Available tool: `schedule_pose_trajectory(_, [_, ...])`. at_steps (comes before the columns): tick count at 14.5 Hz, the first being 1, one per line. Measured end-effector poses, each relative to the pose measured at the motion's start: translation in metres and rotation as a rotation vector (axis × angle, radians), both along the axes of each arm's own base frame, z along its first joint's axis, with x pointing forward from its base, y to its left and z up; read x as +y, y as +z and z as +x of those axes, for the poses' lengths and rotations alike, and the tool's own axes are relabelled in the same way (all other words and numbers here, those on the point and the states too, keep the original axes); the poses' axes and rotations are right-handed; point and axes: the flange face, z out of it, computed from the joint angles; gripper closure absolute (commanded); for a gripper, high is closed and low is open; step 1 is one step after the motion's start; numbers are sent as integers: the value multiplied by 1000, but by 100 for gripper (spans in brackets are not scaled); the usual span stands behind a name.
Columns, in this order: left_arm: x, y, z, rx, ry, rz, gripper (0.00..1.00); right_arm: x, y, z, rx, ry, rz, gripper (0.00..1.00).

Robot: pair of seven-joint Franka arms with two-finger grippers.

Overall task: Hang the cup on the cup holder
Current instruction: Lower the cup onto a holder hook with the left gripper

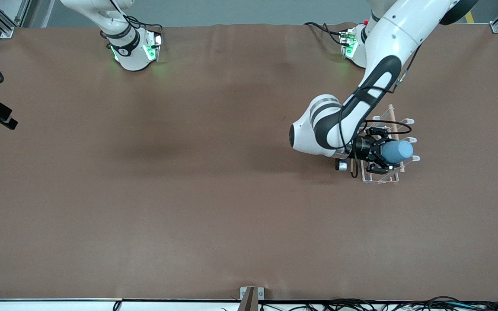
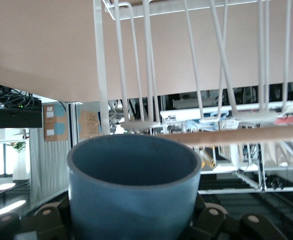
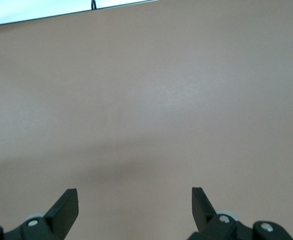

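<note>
left gripper [image 1: 384,156] clamped on cup [image 1: 397,151], over cup holder [image 1: 394,124] at left arm's end | right gripper [image 3: 135,207] wide open, empty, waiting | next: line rim onto one prong, lower slowly | cup smooth matte blue, tapered; holder thin white wire, wooden rod [image 2: 246,135]

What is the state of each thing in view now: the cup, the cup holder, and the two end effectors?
cup: held upside down over the rack, not yet hung.
cup holder: upright on the table, prongs bare.
left end effector: shut on the cup.
right end effector: open, empty, waiting above the table.
</note>
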Motion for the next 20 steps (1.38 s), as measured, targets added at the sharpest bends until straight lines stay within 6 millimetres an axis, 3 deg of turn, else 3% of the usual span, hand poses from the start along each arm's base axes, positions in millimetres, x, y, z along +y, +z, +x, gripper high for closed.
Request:
schedule_pose_trajectory(3, [1,-21,-6,-28,10,27,69,5,-1,1,4,10,0,0])
schedule_pose_trajectory(4, [1,-26,-8,-30,14,35,50,5,-2,0,9,11,0,0])
schedule_pose_trajectory(5, [0,-31,-9,-30,16,39,16,5,-3,-1,20,12,1,0])
schedule_pose_trajectory(6, [0,-33,-11,-39,20,45,0,5,-3,-2,34,13,2,0])
schedule_pose_trajectory(10, [1,-24,-9,-115,121,17,0,4,7,-9,62,12,-1,0])
schedule_pose_trajectory(14, [1,7,19,-239,201,-42,0,0,11,-10,60,5,-1,0])
schedule_pose_trajectory(17, [9,57,42,-420,348,-145,0,-1,11,-10,61,3,-1,0])
schedule_pose_trajectory(20, [24,128,56,-615,525,-363,0,-1,10,-10,62,4,-1,0])
